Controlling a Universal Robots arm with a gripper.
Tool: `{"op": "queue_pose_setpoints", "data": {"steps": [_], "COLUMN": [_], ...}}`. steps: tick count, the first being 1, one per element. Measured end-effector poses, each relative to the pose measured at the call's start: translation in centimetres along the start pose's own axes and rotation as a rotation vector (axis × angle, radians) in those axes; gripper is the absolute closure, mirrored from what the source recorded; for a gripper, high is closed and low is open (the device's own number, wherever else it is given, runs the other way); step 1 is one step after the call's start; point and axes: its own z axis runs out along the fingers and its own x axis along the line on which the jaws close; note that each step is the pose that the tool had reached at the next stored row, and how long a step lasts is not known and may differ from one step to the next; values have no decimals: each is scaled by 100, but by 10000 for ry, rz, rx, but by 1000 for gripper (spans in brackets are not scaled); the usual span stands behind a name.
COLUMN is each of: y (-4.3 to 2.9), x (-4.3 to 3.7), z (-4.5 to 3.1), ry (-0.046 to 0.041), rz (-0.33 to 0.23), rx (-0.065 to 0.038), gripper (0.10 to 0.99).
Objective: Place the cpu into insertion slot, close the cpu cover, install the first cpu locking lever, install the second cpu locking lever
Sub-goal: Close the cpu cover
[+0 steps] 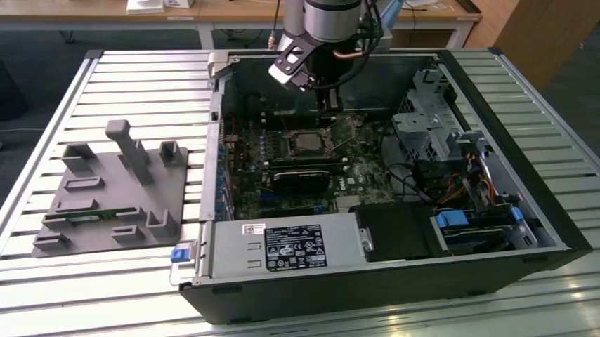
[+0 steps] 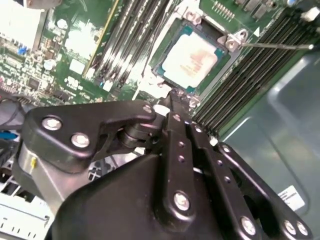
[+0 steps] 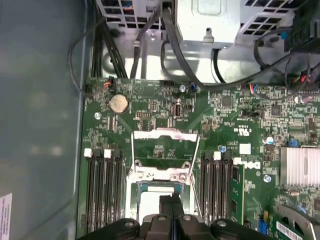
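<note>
The black metal gripper (image 3: 171,202) is seen with its two fingers pressed together and nothing held, just above the small flat square grey cpu (image 2: 192,57). The cpu is laid inside the square black insertion slot (image 2: 223,56). The thin silver frame cpu cover (image 3: 165,134) is flipped open beside the insertion slot.
</note>
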Motion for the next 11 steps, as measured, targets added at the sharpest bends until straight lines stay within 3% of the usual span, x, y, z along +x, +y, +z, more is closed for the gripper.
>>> {"op": "queue_pose_setpoints", "data": {"steps": [5, 11], "y": [17, 173], "x": [0, 4], "z": [-53, -44], "ry": [4, -13], "rz": [-7, -6], "rx": [0, 29], "gripper": [980, 980]}}
